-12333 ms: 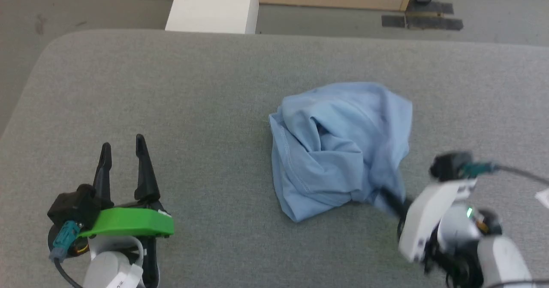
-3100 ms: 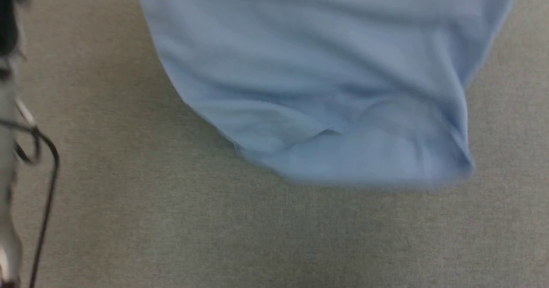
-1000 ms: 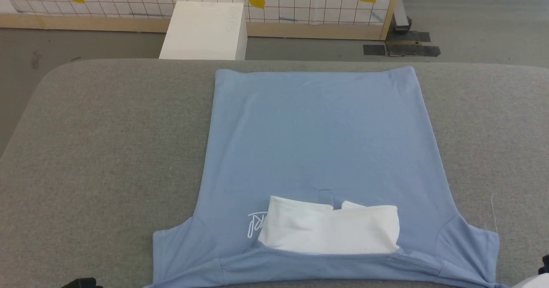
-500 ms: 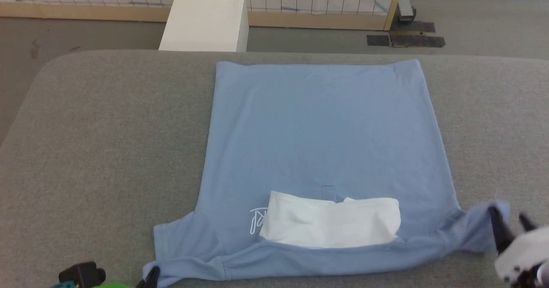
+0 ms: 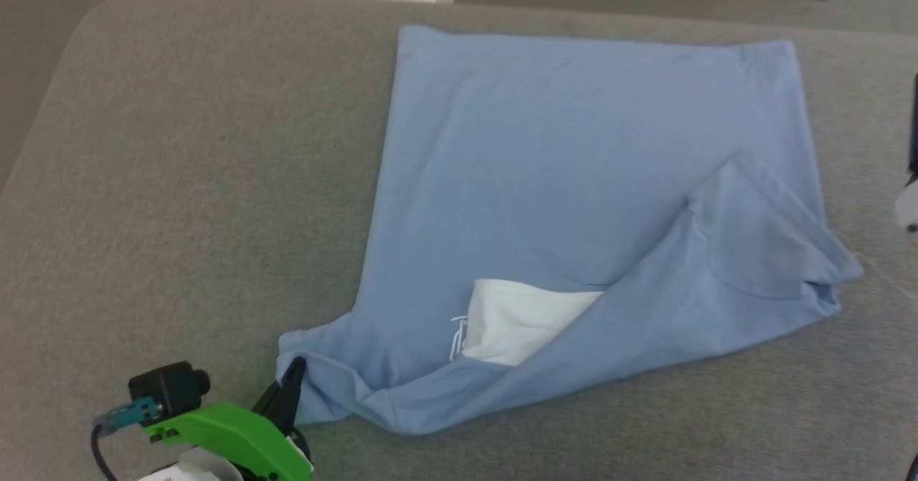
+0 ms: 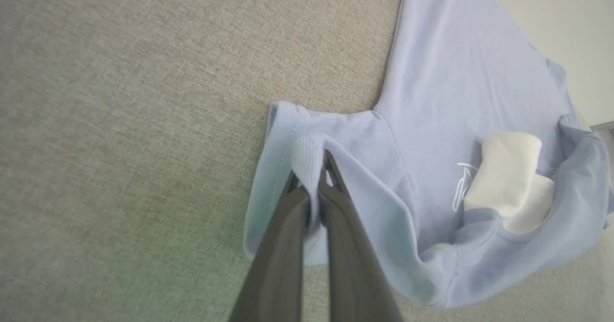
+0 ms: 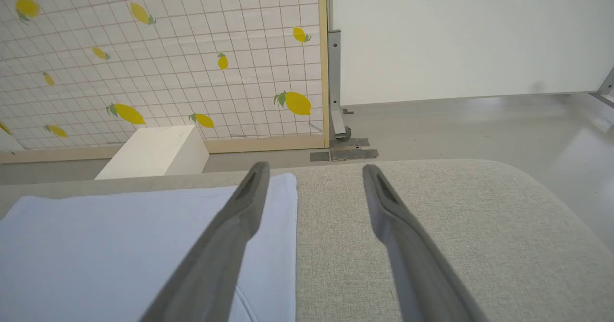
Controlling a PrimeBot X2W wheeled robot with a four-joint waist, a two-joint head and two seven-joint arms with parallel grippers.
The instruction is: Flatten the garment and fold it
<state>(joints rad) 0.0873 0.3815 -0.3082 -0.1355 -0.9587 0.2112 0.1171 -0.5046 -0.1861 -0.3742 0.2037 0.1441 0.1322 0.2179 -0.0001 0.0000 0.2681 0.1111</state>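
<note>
On grey padding (image 5: 179, 144), left pincer (image 6: 312, 168) nips garment (image 5: 574, 165), probably sleeve; right pincer (image 7: 315, 167) agape

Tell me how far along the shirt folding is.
Done: the garment lies spread flat, its right sleeve folded onto the body. In hand: the left gripper is shut on the left sleeve; the right gripper hangs open. Left: the left side and final folds.

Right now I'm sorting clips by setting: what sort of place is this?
Likely a robot lab or test room: grey padded table, lemon-print partition on bare floor, plain white box.
</note>
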